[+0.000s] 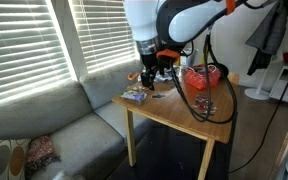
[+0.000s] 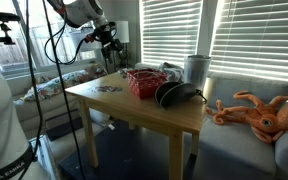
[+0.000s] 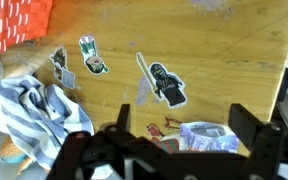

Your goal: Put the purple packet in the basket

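Note:
The purple packet (image 3: pixel 212 137) lies flat on the wooden table (image 3: pixel 224 60) near its edge. In the wrist view it sits between my two dark fingers, and my gripper (image 3: pixel 184 133) is open and empty above it. The packet also shows in both exterior views (image 1: pixel 136 97) (image 2: pixel 108 88). My gripper (image 1: pixel 150 74) (image 2: pixel 110 45) hangs over that end of the table, well above the packet. The red basket (image 1: pixel 206 78) (image 2: pixel 142 81) stands further along the table, and its corner shows in the wrist view (image 3: pixel 19 20).
Character stickers (image 3: pixel 166 82) are stuck on the tabletop. A striped cloth (image 3: pixel 34 112) lies by the basket. A black object (image 2: pixel 176 94) and a white cylinder (image 2: pixel 196 68) stand past the basket. A sofa (image 1: pixel 54 125) with an orange octopus plush (image 2: pixel 259 112) adjoins the table.

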`<state>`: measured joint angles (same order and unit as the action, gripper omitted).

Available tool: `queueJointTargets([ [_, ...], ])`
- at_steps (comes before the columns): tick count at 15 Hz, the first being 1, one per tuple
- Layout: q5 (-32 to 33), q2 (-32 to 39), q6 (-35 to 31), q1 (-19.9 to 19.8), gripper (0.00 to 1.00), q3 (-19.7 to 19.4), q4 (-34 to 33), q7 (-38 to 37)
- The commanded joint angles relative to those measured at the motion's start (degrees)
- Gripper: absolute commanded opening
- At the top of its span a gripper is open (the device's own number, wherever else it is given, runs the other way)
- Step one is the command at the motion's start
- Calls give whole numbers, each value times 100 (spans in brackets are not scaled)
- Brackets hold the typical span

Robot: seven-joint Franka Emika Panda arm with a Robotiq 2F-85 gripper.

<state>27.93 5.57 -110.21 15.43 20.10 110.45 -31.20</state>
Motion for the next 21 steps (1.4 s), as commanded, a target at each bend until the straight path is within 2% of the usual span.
queueJointTargets([
  [1, 509, 545, 177, 415, 100, -108, -575, -278],
  [10, 1496, 1847, 994, 1312, 100, -476, -1880, -838],
  [15, 1680, 2392, 1116, 1570, 100, -692, -2432, -783],
  [16, 1688, 2465, 1125, 1596, 97, -734, -2509, -761],
  [17, 1672, 2533, 1140, 1611, 85, -769, -2586, -734],
  [18, 1667, 2599, 1140, 1626, 82, -804, -2657, -730],
  [20, 1622, 2701, 1156, 1637, 65, -856, -2762, -691],
  [21, 1582, 2742, 1169, 1637, 62, -868, -2809, -653],
])
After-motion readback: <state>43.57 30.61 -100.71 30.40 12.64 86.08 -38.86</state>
